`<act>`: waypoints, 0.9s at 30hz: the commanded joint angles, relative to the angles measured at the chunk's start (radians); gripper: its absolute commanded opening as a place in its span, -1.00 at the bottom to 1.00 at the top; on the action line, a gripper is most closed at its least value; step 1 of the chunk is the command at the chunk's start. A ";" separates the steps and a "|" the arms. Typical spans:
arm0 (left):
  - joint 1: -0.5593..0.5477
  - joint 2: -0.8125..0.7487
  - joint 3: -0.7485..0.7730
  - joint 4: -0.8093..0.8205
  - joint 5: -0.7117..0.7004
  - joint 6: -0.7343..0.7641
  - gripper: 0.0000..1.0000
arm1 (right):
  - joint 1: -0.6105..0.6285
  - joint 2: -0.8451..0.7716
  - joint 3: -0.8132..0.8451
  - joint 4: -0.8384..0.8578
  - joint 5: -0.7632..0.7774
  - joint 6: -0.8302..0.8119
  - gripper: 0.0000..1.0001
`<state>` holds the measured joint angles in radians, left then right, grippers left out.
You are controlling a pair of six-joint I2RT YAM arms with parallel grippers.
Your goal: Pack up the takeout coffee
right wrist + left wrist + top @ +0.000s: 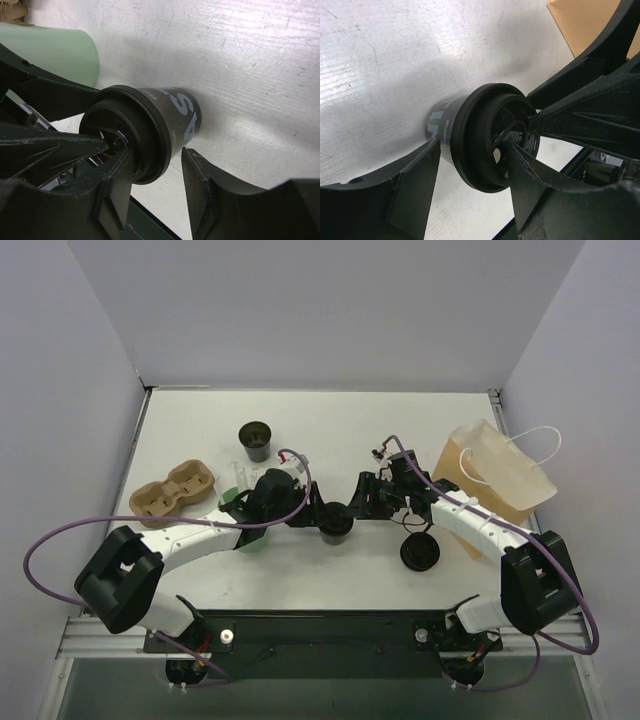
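The takeout coffee (336, 524), a small black cup with a wide black rim band and pale lettering, stands upright mid-table between both arms. My left gripper (319, 519) reaches it from the left and is open. In the left wrist view one finger lies beside the cup (470, 131) wall and the other over its mouth, the gripper (475, 147) straddling the rim. My right gripper (353, 512) comes from the right, also open. Around the cup (175, 116) it (157, 152) has one finger at the mouth and one clear of the wall.
A green cup (250, 539) sits half hidden under my left arm, pale green in the right wrist view (55, 55). A black cup with a brown inside (255, 440) stands further back. A cardboard cup carrier (172, 490) lies left, a flat black lid (420, 553) near right, and a paper bag (495, 485) far right.
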<state>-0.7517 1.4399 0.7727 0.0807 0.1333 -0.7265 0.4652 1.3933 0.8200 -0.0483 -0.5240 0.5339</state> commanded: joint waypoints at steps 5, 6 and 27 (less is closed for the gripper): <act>0.025 0.017 -0.018 0.091 0.038 -0.007 0.27 | -0.005 0.016 -0.024 0.007 0.009 -0.008 -0.16; 0.025 0.022 -0.016 0.091 0.043 -0.005 0.26 | -0.005 0.015 -0.025 0.005 0.009 -0.008 -0.16; 0.018 0.126 -0.090 0.103 0.003 -0.042 -0.16 | -0.033 -0.001 -0.050 0.068 -0.056 0.034 -0.17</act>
<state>-0.7258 1.5078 0.7391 0.2607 0.1829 -0.7731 0.4400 1.3937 0.7956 -0.0032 -0.5480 0.5606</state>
